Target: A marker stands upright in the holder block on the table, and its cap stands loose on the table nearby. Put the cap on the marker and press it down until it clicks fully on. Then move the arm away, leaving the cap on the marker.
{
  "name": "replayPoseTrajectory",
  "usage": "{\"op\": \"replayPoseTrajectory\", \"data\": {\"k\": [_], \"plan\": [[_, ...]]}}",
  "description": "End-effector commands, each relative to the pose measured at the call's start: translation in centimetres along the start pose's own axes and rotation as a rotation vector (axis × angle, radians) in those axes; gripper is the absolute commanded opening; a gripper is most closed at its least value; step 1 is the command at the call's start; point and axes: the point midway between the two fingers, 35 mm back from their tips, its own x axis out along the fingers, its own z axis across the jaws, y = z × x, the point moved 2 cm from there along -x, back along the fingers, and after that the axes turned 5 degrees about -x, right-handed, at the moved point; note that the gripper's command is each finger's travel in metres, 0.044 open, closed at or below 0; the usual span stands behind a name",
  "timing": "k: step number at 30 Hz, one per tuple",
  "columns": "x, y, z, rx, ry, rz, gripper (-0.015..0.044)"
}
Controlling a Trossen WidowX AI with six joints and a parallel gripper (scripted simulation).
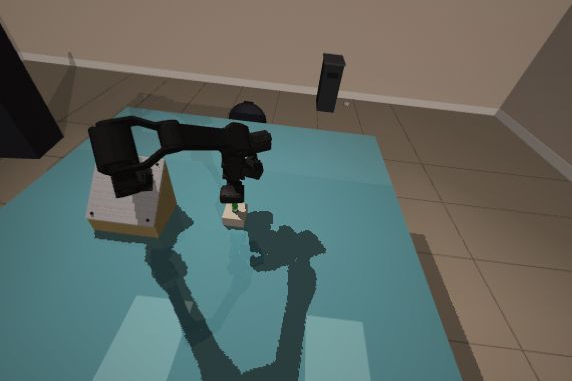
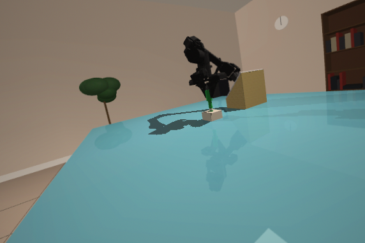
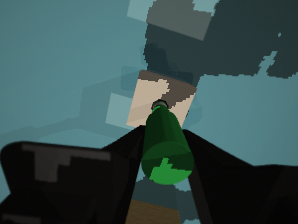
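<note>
The tan holder block (image 1: 234, 221) (image 2: 211, 115) (image 3: 142, 100) stands on the teal table (image 1: 350, 231) (image 2: 159, 176). The green marker (image 1: 235, 207) (image 2: 210, 104) stands upright in it; in the wrist view it is mostly hidden behind the cap. The wider green cap (image 2: 208, 94) (image 3: 167, 155) is right above the marker and in line with it; no gap shows between them in the exterior view. How far the cap sits over the marker cannot be told. My gripper (image 2: 207, 97) (image 3: 162, 132) is shut on the cap, pointing down over the block.
The arm's base is on a wedge-shaped wooden stand (image 1: 120, 206) (image 2: 253, 90), left of the block in the top view and behind it to the right in the exterior view. The arm's shadow falls beside the block.
</note>
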Motion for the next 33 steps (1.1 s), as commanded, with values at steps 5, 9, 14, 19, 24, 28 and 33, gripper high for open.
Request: {"op": "replayPoseTrajectory", "data": {"k": [5, 9, 14, 19, 24, 28, 33], "plan": [[1.2, 0.0, 0.0, -0.005, 0.005, 0.000, 0.0000], [1.9, 0.1, 0.0, -0.005, 0.006, 0.000, 0.0000], [2.7, 0.1, 0.0, -0.005, 0.007, 0.000, 0.0000], [3.1, 0.2, -0.1, -0.005, 0.008, 0.001, 0.0000], [3.0, 0.2, -0.1, -0.001, 0.003, 0.004, 0.0079], [3.0, 0.2, -0.1, -0.001, 0.003, 0.004, 0.0184], [3.0, 0.2, -0.1, -0.001, 0.003, 0.004, 0.0315]]}}
